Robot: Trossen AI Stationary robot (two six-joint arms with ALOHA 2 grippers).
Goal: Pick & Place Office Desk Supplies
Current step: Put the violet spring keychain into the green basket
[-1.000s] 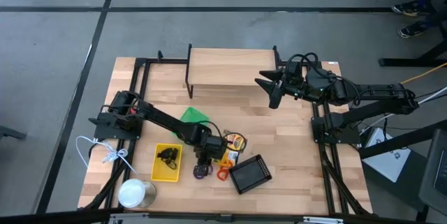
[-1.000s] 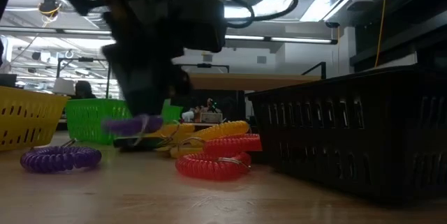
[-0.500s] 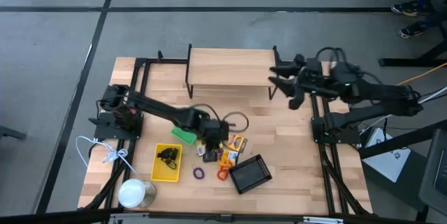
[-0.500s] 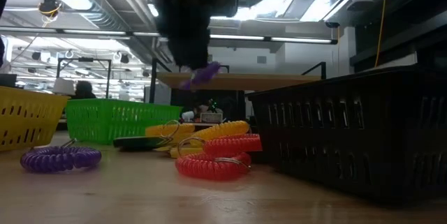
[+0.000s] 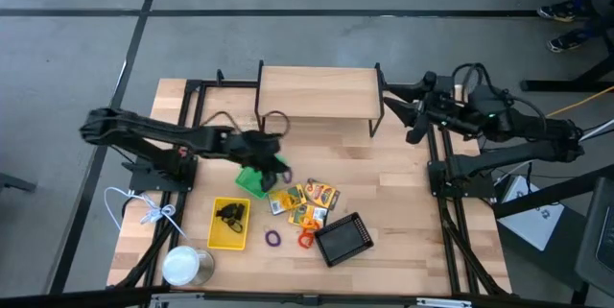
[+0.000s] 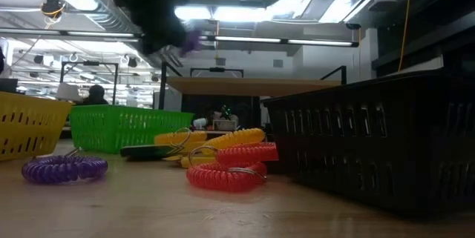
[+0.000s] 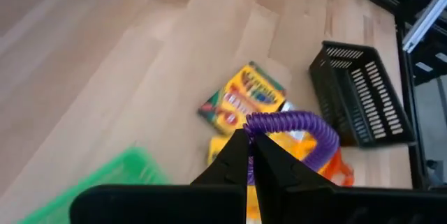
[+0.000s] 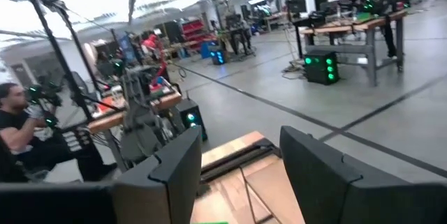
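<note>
The left arm reaches well above the table, its left pincer point(image 7: 250, 155) clamped shut on a purple loop point(image 7: 293, 125) and hanging over the green tray point(image 5: 257, 179). Below and beyond the pincer lie the printed boxes point(image 7: 243, 100), an orange loop point(image 7: 334, 169) and the black mesh tray point(image 7: 362, 93); a second purple loop point(image 5: 273, 239) lies on the table farther off, beside the yellow tray point(image 5: 230, 224). The right arm waits raised at the table's far edge, the right pincer point(image 8: 237, 165) held half open and empty.

Two dark jointed arms with looping black cables, tapered black fingers point(image 7: 234, 162).
</note>
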